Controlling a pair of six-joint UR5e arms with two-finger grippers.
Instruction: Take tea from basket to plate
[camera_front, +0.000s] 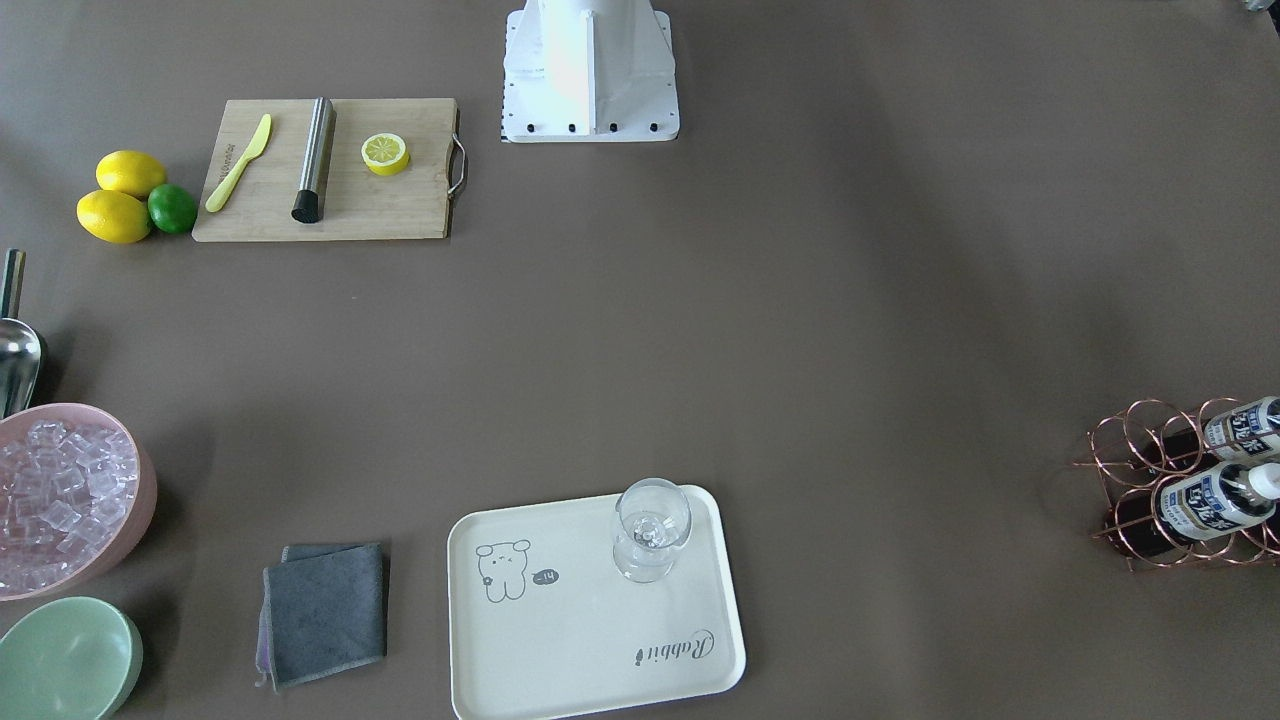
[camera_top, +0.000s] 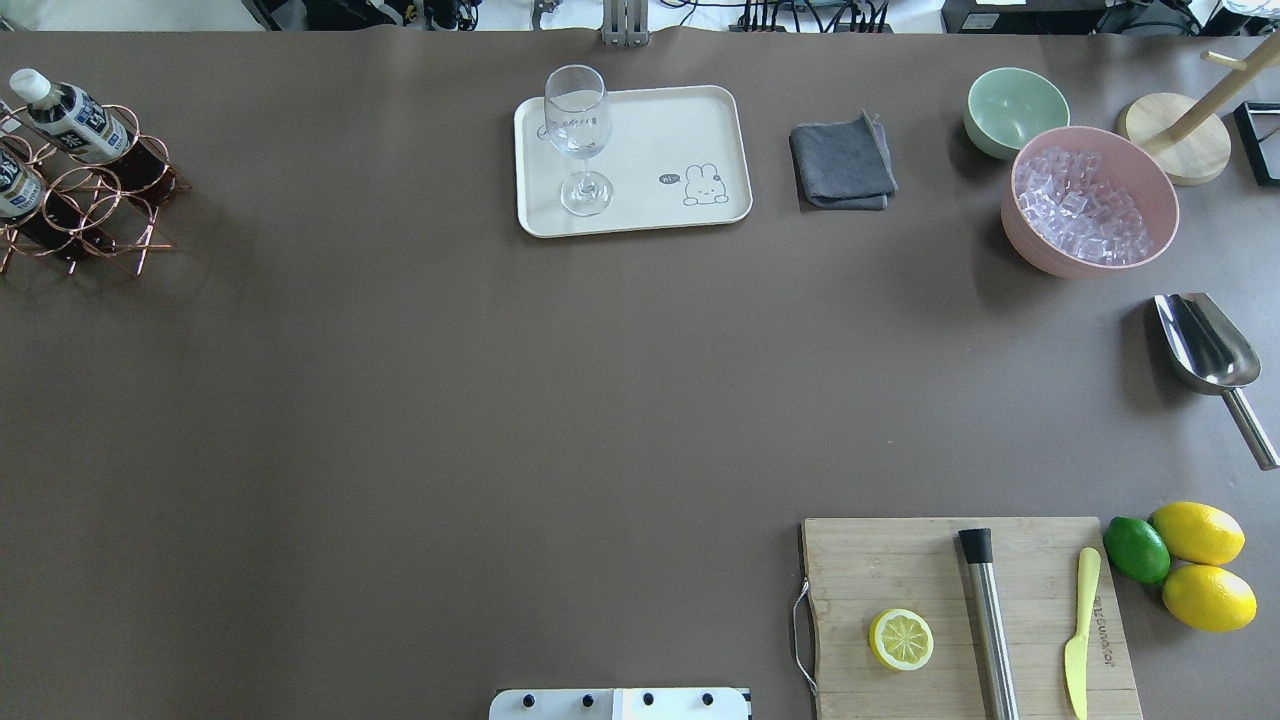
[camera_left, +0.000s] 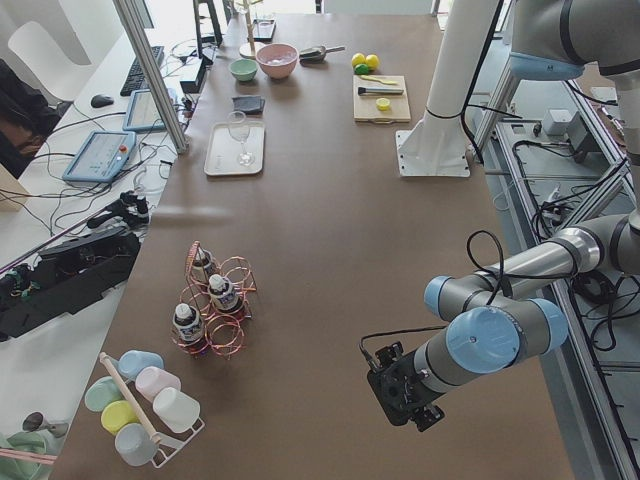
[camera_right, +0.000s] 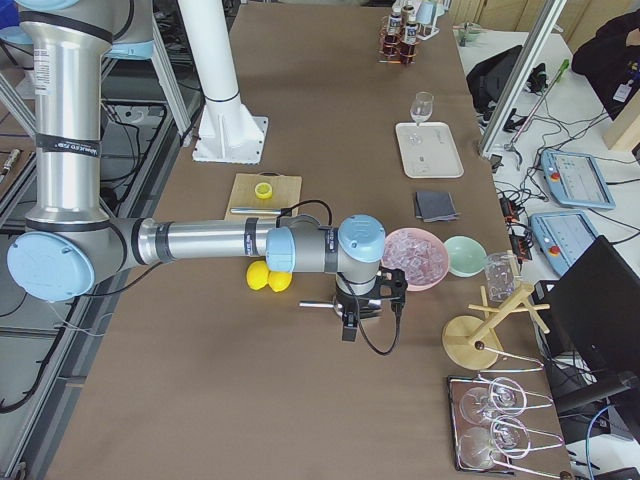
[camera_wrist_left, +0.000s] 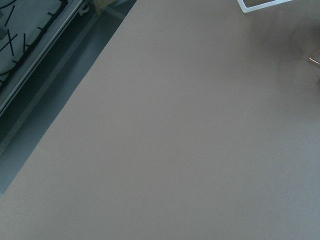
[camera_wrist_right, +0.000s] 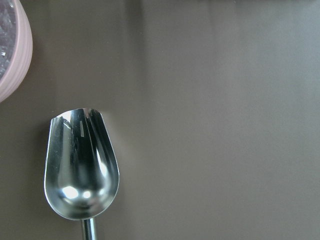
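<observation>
Three tea bottles stand in the copper wire basket (camera_left: 228, 335) at the table's left end; two show in the overhead view (camera_top: 75, 120) and the front view (camera_front: 1205, 500). The basket (camera_top: 100, 200) also shows in the front view (camera_front: 1140, 450). The cream plate (camera_top: 660, 130) (camera_front: 560, 650) lies at the far middle with a stemmed glass (camera_top: 580, 130) on it. My left gripper (camera_left: 405, 395) hangs over the near table edge, well apart from the basket; it is open. My right gripper (camera_right: 358, 308) hangs above a metal scoop (camera_wrist_right: 82, 165); it is open.
A pink bowl of ice (camera_top: 1090, 200), a green bowl (camera_top: 1015, 110) and a grey cloth (camera_top: 842, 162) sit at the far right. A cutting board (camera_top: 970, 620) holds a lemon half, a steel rod and a yellow knife, with lemons and a lime (camera_top: 1137, 549) beside it.
</observation>
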